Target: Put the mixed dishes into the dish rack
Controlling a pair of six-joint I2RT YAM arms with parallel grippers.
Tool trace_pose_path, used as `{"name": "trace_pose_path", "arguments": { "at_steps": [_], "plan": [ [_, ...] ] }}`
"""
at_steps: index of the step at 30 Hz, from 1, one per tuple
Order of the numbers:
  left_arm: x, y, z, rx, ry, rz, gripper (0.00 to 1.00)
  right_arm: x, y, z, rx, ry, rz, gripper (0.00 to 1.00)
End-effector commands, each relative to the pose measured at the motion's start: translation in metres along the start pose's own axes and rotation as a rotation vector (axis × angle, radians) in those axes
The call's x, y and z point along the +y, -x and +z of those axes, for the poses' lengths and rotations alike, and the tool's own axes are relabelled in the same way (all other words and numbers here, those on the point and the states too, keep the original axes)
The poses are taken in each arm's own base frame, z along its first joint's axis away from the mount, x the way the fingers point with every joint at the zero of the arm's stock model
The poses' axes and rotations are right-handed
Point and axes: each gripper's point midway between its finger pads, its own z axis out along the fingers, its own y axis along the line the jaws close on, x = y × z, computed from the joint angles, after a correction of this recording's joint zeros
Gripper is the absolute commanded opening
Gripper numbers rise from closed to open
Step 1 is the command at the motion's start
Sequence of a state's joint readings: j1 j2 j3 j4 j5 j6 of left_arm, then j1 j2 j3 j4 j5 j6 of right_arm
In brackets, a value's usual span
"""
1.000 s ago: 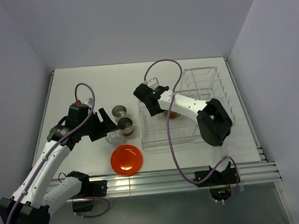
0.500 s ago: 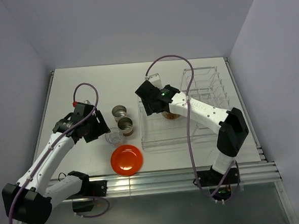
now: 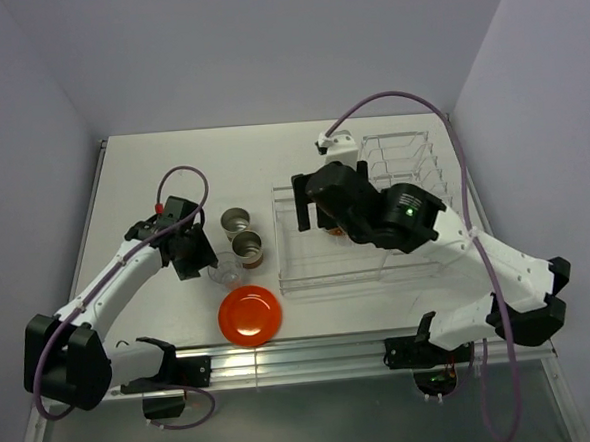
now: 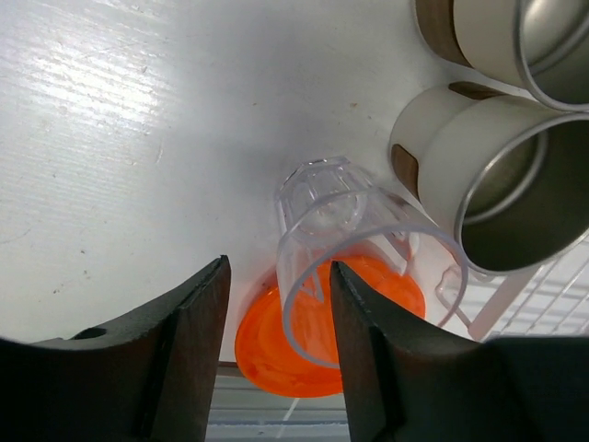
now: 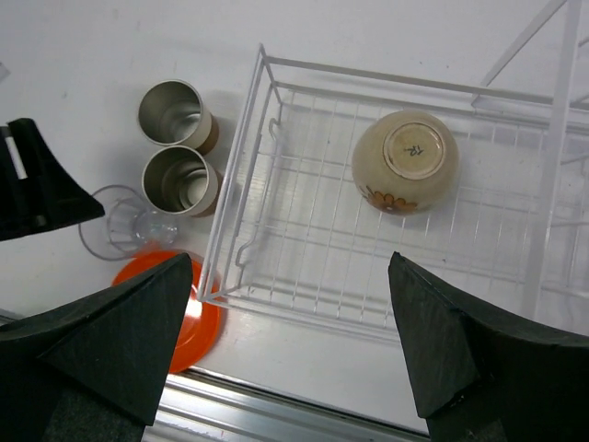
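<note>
My left gripper [image 4: 276,276] is open at the clear glass [image 4: 350,239], its fingers on either side of the glass's near wall. From above, the gripper [image 3: 203,261] is just left of the glass [image 3: 224,270]. Two metal cups [image 3: 235,221] [image 3: 247,246] stand beside it. The orange-red plate [image 3: 250,314] lies flat in front. The beige bowl [image 5: 406,161] sits upside down in the basket of the clear dish rack [image 5: 304,267]. My right gripper [image 5: 290,262] hangs high above the basket, wide open and empty; it also shows from above [image 3: 311,202].
The rack's tall plate slots [image 3: 412,164] stand at the back right. The metal rail [image 3: 333,351] runs along the table's front edge, close to the plate. The right arm's cable [image 3: 398,99] arcs over the rack.
My right gripper has risen and drawn back from the bowl, which stays in the basket. My left gripper has swung down and closed in on the glass.
</note>
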State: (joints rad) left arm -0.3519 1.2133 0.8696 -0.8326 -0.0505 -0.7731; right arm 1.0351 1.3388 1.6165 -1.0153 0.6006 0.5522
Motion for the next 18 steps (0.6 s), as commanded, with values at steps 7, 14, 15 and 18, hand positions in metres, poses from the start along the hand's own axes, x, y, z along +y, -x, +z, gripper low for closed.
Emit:
{"name": "trace_pose_path", "arguments": {
  "at_steps": [7,14,15,18],
  "plan": [
    [-0.003,-0.005,0.022,0.052,0.001,-0.014,0.39,-0.03,0.013,-0.042,-0.082,0.01,0.09,0.94],
    [0.001,-0.008,0.02,0.066,0.013,-0.018,0.15,-0.031,0.011,-0.044,-0.083,0.022,0.097,0.94],
    [0.001,-0.007,0.017,0.063,0.011,-0.019,0.06,-0.031,0.009,-0.043,-0.08,0.022,0.098,0.94],
    [0.005,-0.003,0.004,0.037,0.01,-0.028,0.0,-0.028,0.007,-0.042,-0.073,0.031,0.095,0.93]
  ]
}}
